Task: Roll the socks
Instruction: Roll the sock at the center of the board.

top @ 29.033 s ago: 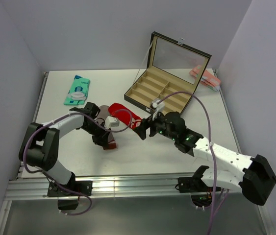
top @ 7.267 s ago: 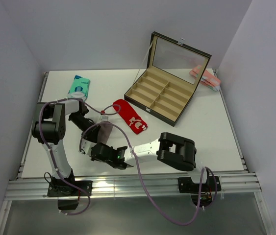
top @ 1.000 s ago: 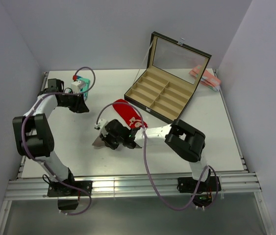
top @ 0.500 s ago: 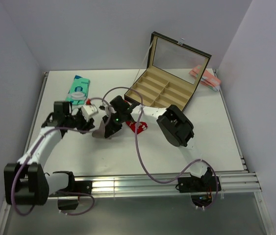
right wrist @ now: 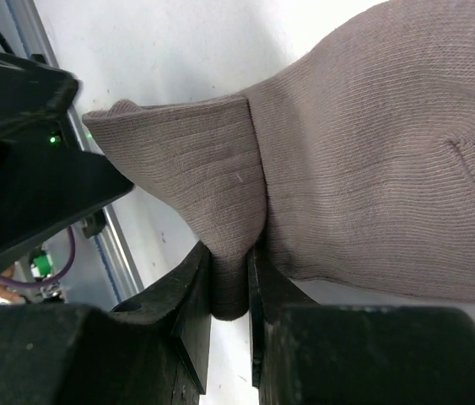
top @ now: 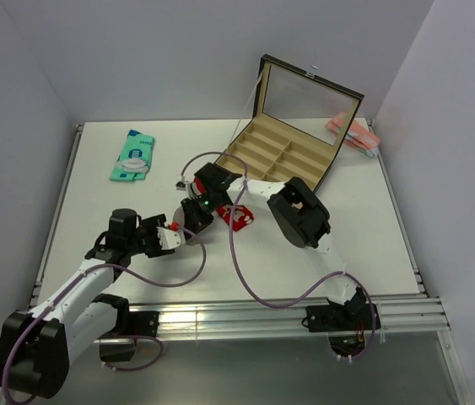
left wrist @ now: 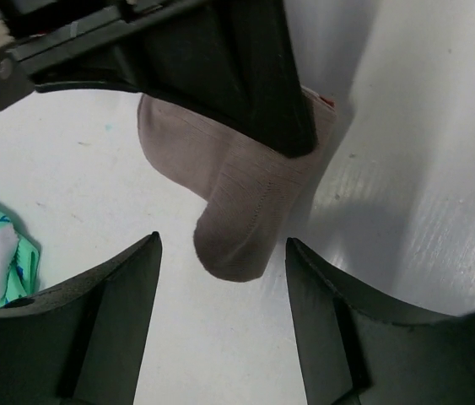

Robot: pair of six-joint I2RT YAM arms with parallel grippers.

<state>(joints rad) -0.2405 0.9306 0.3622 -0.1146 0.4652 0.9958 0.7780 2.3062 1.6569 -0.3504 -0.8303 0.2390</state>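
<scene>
Socks at the middle of the table, seen from above and from both wrists. The mauve-brown sock, finely ribbed, lies flat on the table with one end folded up into a thick ridge. The right claw is closed on that ridge, and its two dark fingers pinch the doubled fabric between them. The right arm reaches across from the near-right corner and bends back over the sock. The red sock, with its white emblem up, lies just right of the mauve-brown one, on the side towards the open case. From above, the right claw hides the place where the two socks meet, so it is unclear whether they touch, though a small red edge shows at the far side of the mauve-brown sock in the left wrist view. The left claw is spread wide and grips nothing. It hangs low on the near-left side of the sock, and the sock's rounded end points into the gap between its fingers. A teal sock with white print lies flat towards the far-left corner, well apart from the claws. The case, with its lid raised and its compartments tan, stands towards the far-right corner. A pale pink bundle lies beyond it at the right edge.
</scene>
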